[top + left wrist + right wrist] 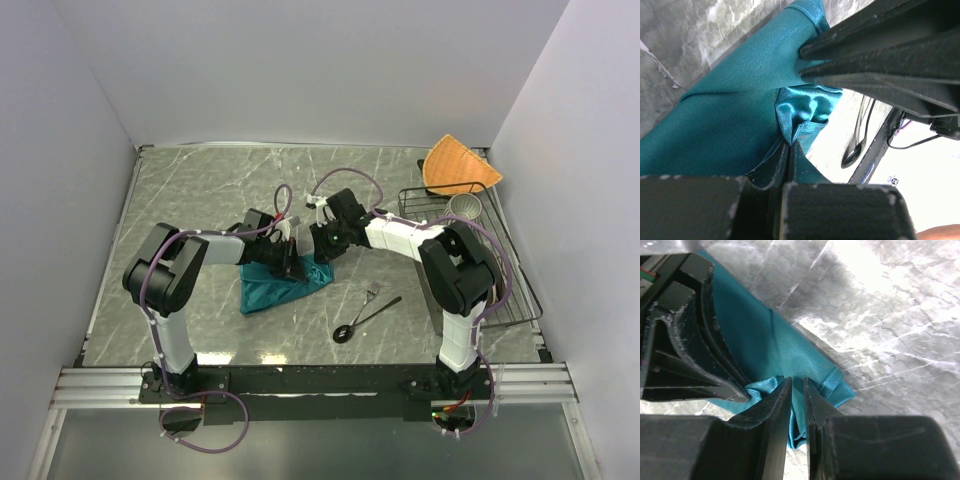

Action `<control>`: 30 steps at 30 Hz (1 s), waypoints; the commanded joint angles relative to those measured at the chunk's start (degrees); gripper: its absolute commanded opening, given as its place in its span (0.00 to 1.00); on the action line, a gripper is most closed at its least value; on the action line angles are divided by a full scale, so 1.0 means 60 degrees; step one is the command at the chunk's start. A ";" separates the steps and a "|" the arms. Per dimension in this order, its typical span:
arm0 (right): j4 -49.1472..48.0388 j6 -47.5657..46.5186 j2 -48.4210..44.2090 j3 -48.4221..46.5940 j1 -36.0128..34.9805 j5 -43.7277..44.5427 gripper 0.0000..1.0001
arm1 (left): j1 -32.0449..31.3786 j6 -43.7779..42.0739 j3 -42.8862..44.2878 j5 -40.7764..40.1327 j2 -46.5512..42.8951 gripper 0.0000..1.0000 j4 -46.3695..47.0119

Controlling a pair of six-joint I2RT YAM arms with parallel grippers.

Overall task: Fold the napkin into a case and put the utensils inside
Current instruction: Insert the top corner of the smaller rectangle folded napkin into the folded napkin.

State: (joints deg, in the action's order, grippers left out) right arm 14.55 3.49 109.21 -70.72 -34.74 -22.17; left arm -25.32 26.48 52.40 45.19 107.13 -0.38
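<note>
My left claw (789,146) is clenched on the teal soft cloth napkin (265,293), its two dark pads pressed together over a pinched ridge of fabric. My right claw (798,385) sits just beside it, at about 2 o'clock from the left one in the overhead view. Its jaws stand only a narrow slit apart with teal cloth showing in the gap. I cannot tell whether they are actually gripping it.

The napkin lies on the grey marbled tabletop (200,200) near its middle, slightly toward 6 o'clock, under and between both claws. From above it looks like a rough folded triangle, with the broad end toward 8 o'clock and the narrow end toward 3 o'clock. Most of it lies flat, with a fine even weave and one long crease running across it. Where the claws meet, the cloth is bunched into a small crumpled knot that catches the light and looks shinier than the rest. A stitched hem shows along the edge and at the corner.

The small silver metal fork (372,292) and the slim dark spoon with the round black bowl (368,316) lie on bare tabletop at about 4 o'clock from the napkin. They are near it and not touching it, with the spoon's bowl toward 7 o'clock.
</note>
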 commanded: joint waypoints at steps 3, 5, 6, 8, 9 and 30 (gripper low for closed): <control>-0.0081 -0.0346 -0.0023 -0.0415 -0.0127 0.0502 0.22 | 0.0031 0.0260 0.0026 0.0159 0.0089 0.01 -0.0083; -0.0051 -0.0478 -0.0008 -0.0401 -0.0157 0.0502 0.21 | 0.0045 0.0318 0.0041 0.0144 0.0118 0.01 -0.0068; -0.0066 -0.0493 -0.0023 -0.0358 -0.0201 0.0502 0.21 | 0.0045 0.0347 0.0041 0.0144 0.0133 0.01 -0.0039; -0.0081 -0.0493 -0.0037 -0.0269 -0.0245 0.0458 0.22 | 0.0045 0.0406 0.0055 0.0130 0.0191 0.01 -0.0039; -0.0081 -0.0493 -0.0052 -0.0240 -0.0303 0.0458 0.23 | 0.0045 0.0421 0.0041 0.0130 0.0206 0.01 -0.0024; -0.0505 -0.0976 -0.0111 0.0580 -0.0655 0.1234 0.37 | 0.0250 0.0509 0.0260 0.0276 0.0587 0.01 -0.0083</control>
State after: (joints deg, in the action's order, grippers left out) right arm 12.19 -1.39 109.62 -69.04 -37.82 -15.88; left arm -24.18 29.21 52.93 47.51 109.12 -0.25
